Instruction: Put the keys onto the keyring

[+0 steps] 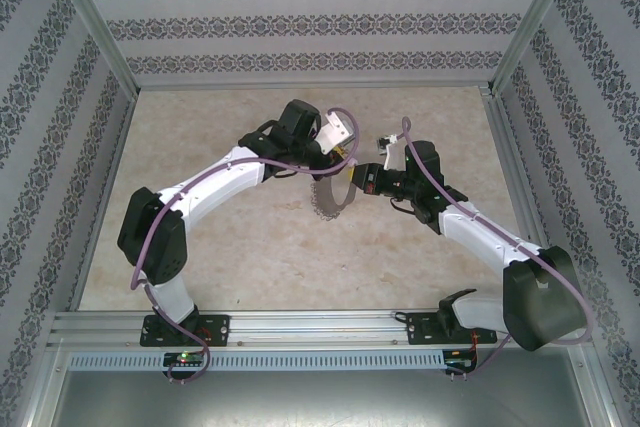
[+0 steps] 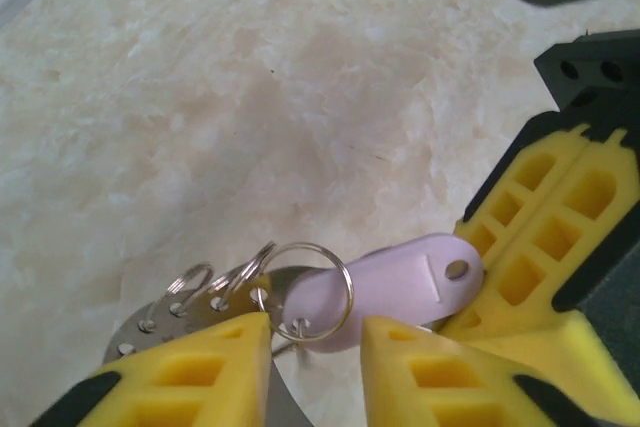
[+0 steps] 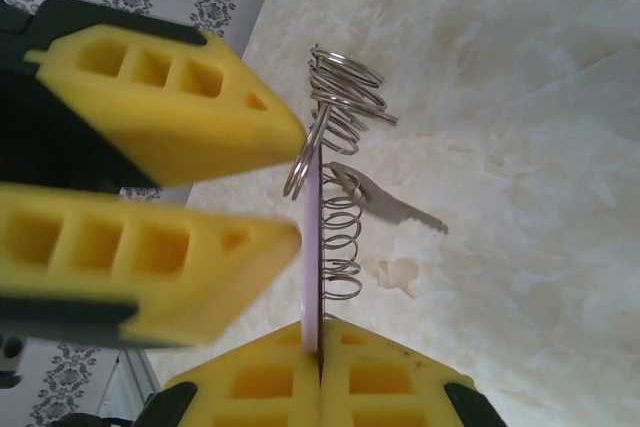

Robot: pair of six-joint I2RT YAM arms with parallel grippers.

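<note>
My right gripper (image 3: 320, 332) is shut on the pale lilac tag (image 2: 400, 272) of the keys, seen edge-on in the right wrist view. The thin keyring (image 1: 329, 199) hangs edge-on against that tag, its rim fringed with small silvery rings (image 3: 340, 147). The small grey key (image 3: 390, 205) dangles behind those rings. My left gripper (image 2: 315, 325) is open, its yellow fingertips (image 2: 200, 367) on either side of the tag's small split ring (image 2: 349, 297). The keyring's holed metal rim (image 2: 140, 325) lies beside the left fingertip. Both grippers meet above the middle of the table (image 1: 200, 247).
The marble-patterned tabletop (image 2: 250, 97) lies below both grippers. Patterned walls (image 1: 300, 27) and metal frame posts (image 1: 90, 17) enclose the table. The arms' bases sit on the rail (image 1: 320, 327) at the near edge.
</note>
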